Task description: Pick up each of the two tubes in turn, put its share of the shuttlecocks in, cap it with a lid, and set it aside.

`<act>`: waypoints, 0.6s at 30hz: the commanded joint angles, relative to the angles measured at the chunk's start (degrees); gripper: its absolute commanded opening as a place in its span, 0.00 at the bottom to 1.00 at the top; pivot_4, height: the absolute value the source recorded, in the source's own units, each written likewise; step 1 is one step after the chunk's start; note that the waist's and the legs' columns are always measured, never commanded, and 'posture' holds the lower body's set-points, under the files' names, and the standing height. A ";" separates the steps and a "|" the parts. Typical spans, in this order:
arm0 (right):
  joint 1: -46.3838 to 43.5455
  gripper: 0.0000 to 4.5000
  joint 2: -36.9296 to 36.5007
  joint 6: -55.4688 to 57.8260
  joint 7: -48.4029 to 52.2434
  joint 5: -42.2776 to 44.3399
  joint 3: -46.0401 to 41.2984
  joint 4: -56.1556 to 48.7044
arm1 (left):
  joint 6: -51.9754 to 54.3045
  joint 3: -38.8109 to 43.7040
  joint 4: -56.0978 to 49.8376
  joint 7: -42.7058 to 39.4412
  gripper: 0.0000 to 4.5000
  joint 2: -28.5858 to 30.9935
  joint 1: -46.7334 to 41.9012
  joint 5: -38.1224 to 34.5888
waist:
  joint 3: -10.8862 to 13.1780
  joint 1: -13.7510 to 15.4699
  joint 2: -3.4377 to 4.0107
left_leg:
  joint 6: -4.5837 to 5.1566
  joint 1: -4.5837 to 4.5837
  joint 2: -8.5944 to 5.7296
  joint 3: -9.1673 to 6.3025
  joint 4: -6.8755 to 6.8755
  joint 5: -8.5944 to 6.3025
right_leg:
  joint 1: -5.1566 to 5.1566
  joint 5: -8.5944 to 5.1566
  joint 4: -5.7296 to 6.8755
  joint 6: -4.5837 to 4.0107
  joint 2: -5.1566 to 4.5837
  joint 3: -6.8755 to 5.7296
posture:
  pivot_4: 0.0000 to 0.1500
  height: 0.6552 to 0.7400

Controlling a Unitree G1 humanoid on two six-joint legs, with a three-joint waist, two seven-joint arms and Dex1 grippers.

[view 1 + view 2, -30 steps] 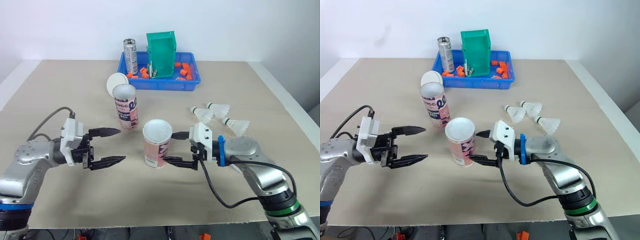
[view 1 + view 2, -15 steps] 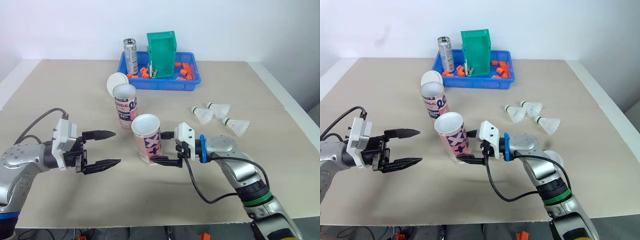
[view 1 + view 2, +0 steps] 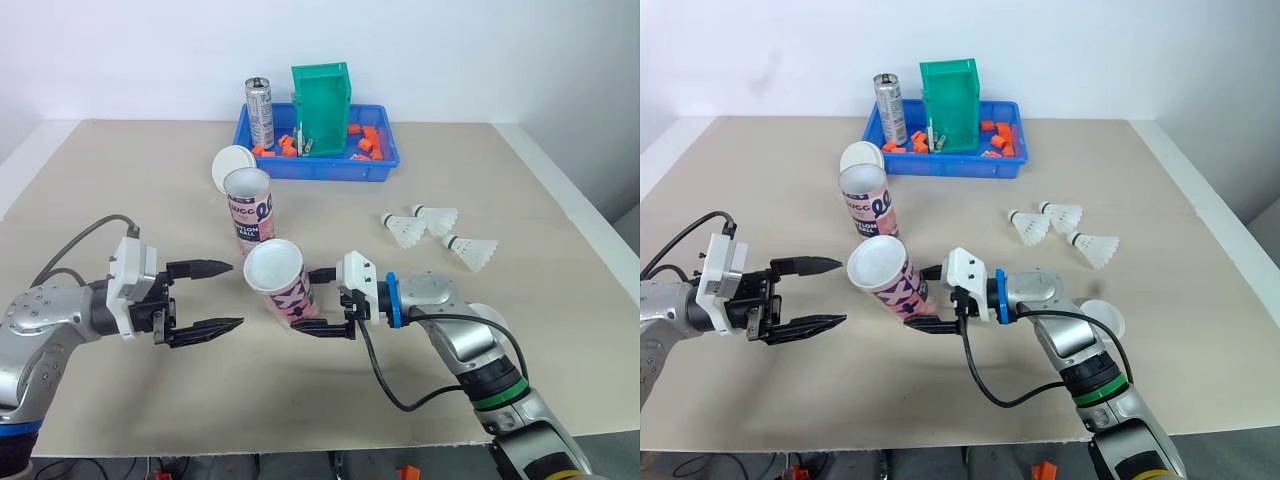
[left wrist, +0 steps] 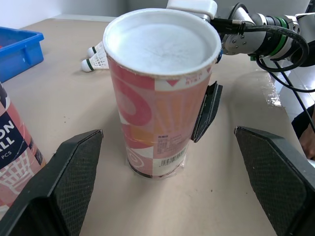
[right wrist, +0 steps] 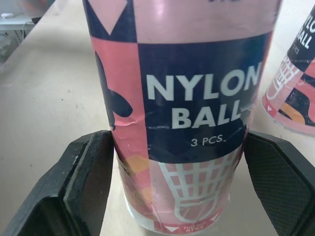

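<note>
In front of the blue plastic tray [image 3: 320,172], the tilted pink cardboard tube [image 3: 283,283], clamped low by the right gripper [image 3: 312,301], could be dropped if handed off-centre into the wide-apart left gripper [image 3: 235,294].

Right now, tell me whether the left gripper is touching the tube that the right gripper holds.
Apart. The left wrist view shows bare table on both sides between the held tube and the open left gripper.
</note>
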 commanded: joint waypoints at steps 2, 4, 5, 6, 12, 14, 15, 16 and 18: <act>-0.63 0.67 0.21 -0.51 0.00 0.71 -1.35 -0.53 | -1.02 -0.16 -0.67 -0.03 1.00 0.01 -1.31 0.27 | 0.00 0.00 0.00 | 0.00 0.00 0.00 0.00 0.02 0.00 | 0.00 0.01 0.00 0.00 0.00 0.00 | 1.00 0.63; -0.68 0.50 0.02 -0.06 -0.18 1.17 -2.02 -0.75 | -1.10 -0.41 -0.54 -0.18 1.00 -0.07 -1.52 0.46 | 0.00 0.01 0.00 | 0.00 0.00 0.00 0.00 0.02 0.00 | 0.00 0.01 0.00 0.00 0.00 0.00 | 1.00 0.63; -0.63 0.45 -0.25 0.17 -0.16 1.34 -2.30 -1.05 | -1.13 -0.57 -0.48 -0.26 1.00 -0.12 -1.61 0.55 | 0.00 0.01 0.00 | 0.00 -0.01 0.00 0.00 0.02 0.00 | 0.00 0.01 0.01 0.00 0.00 0.00 | 1.00 0.63; -0.52 0.45 -0.46 0.64 -0.29 1.61 -2.70 -1.37 | -1.20 -0.72 -0.43 -0.35 1.00 -0.15 -1.69 0.61 | 0.00 0.02 0.00 | 0.00 -0.01 0.00 0.00 0.03 0.00 | 0.01 0.01 0.01 0.00 0.00 0.00 | 1.00 0.63; 0.83 0.45 -1.53 3.45 -0.78 6.89 -8.46 -3.68 | -1.35 -2.17 0.47 -0.82 1.00 -0.76 -3.13 0.73 | 0.00 0.06 0.00 | 0.00 -0.02 0.00 0.00 0.10 0.00 | 0.03 0.04 0.02 0.03 0.00 0.01 | 1.00 0.63; 1.12 0.45 -1.61 4.58 -1.51 9.23 -11.36 -4.26 | -1.12 -2.52 0.68 -0.70 1.00 -1.28 -3.83 0.40 | 0.00 0.07 0.00 | 0.00 -0.02 0.00 -0.01 0.11 0.00 | 0.03 0.04 0.02 0.04 0.00 0.01 | 1.00 0.63; 0.82 0.45 -1.95 5.33 -3.04 11.21 -15.03 -3.89 | -0.65 -2.68 0.94 -0.26 1.00 -2.09 -4.68 -0.34 | 0.00 0.07 0.00 | 0.00 -0.03 0.00 -0.01 0.12 0.00 | 0.04 0.05 0.02 0.05 0.00 0.01 | 1.00 0.63; 0.48 0.45 -2.47 5.65 -4.68 12.65 -18.46 -3.22 | -0.19 -2.98 1.28 0.18 1.00 -2.88 -5.66 -0.85 | 0.01 0.08 0.01 | 0.00 -0.03 0.00 -0.01 0.14 0.00 | 0.04 0.06 0.02 0.05 0.00 0.01 | 1.00 0.63; -0.27 0.45 -4.32 6.25 -8.92 15.50 -26.82 -1.16 | 0.53 -4.38 2.30 1.37 1.00 -5.09 -8.51 -1.07 | 0.03 0.37 0.04 | 0.00 -0.06 -0.02 -0.06 0.24 0.00 | 0.09 0.12 0.02 0.11 0.00 0.01 | 1.00 0.63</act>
